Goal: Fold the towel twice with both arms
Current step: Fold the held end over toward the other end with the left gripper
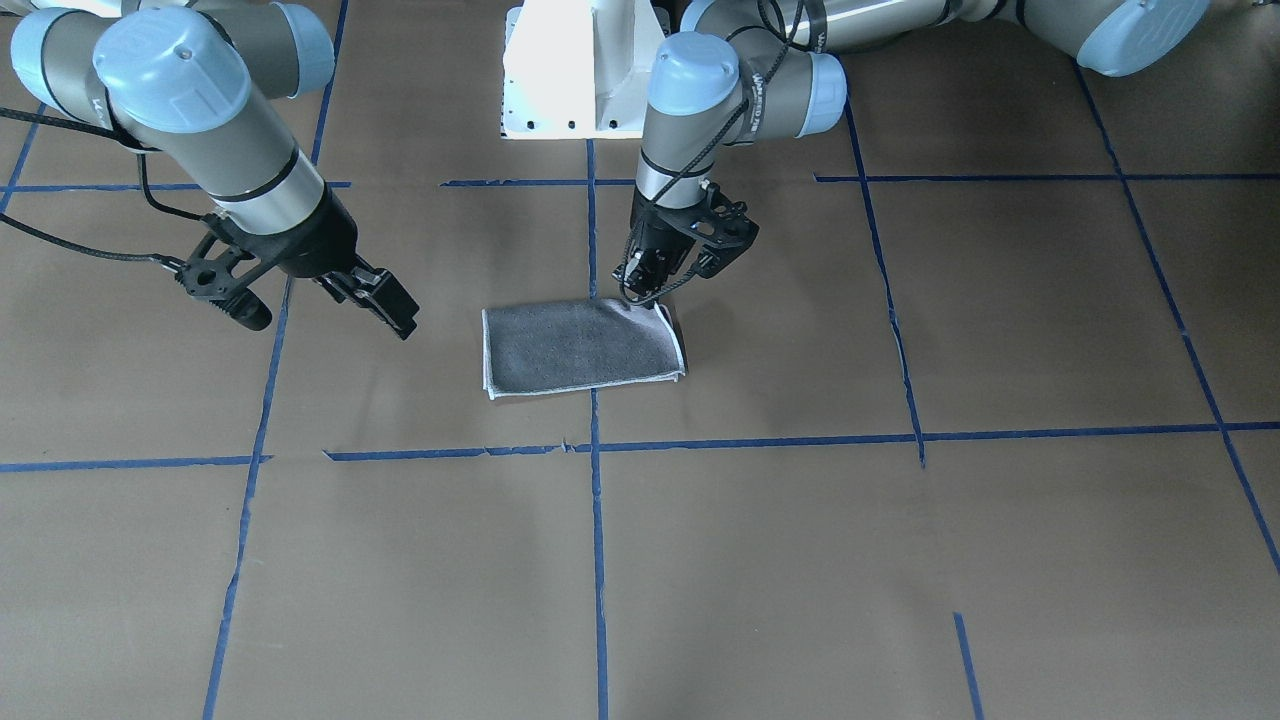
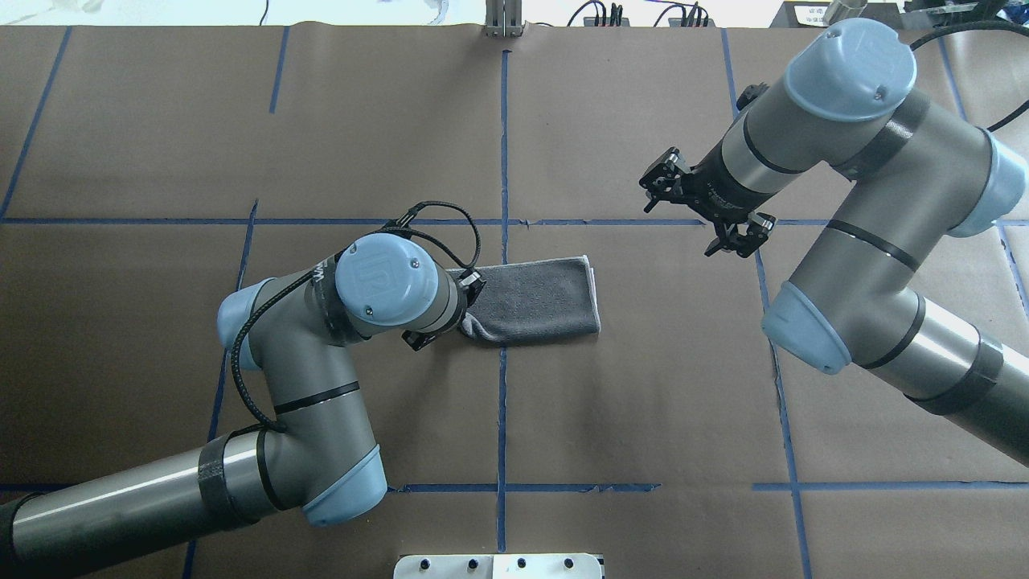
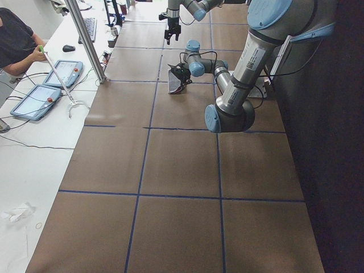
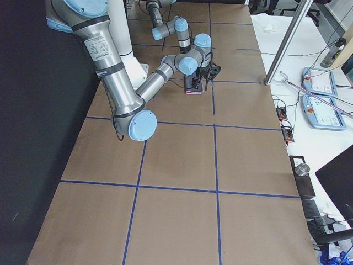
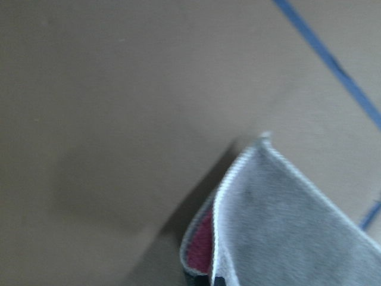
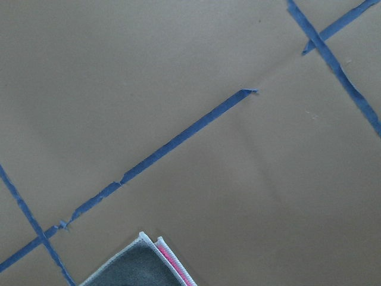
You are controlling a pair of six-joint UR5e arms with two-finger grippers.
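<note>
The towel (image 1: 580,345) lies near the middle of the desk (image 1: 900,560), already doubled into a long strip with the grey face out. The left pincer (image 1: 645,290) is closed on its corner at the end toward the desk's left end, on the robot's side. The left wrist view shows that corner raised off the surface with pink showing between the layers. The right pincer (image 1: 330,318) hangs with its fingers wide apart toward the desk's right end, well apart from the cloth and holding nothing.

The main risk, as I judge it, is a crooked second fold. Only one corner is held, so the free corner of the same short edge may lag and drag. I cannot tell whether both layers are pinched; if only the upper one is, the first fold could peel open. Terry may also catch on the paper and bunch up.

The desk is covered in brown paper with a grid of blue tape (image 1: 598,520), torn in places. Beyond the operators' edge there is a white bench with tablets (image 3: 37,101) and a seated person (image 3: 17,40) — clear of both arms
</note>
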